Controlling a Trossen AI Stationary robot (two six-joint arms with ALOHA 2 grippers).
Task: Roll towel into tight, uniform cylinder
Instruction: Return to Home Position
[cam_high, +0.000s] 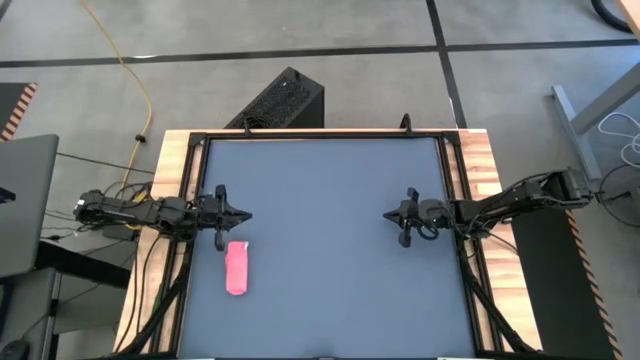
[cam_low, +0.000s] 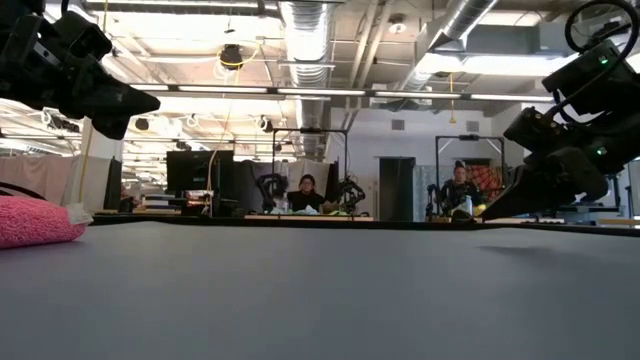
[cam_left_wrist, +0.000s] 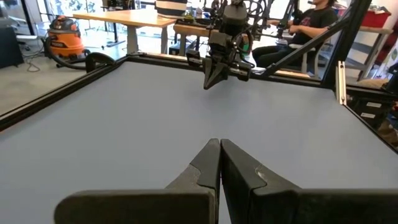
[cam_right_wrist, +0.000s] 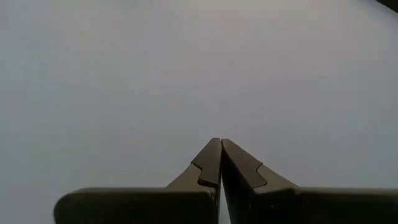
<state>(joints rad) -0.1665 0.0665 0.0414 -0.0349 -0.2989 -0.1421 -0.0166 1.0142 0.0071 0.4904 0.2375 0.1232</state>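
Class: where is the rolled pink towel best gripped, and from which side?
Probably grip the towel at mid-length, across its narrow width, coming straight down from above: it lies flat as a long roll, and the left pincer is nearest.

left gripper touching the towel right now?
Apart. The low view shows the left gripper hanging well above the towel, with open air between them.

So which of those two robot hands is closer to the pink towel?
The left hand: it hovers close beside the rolled towel, not touching it. The right hand is far off across the table.
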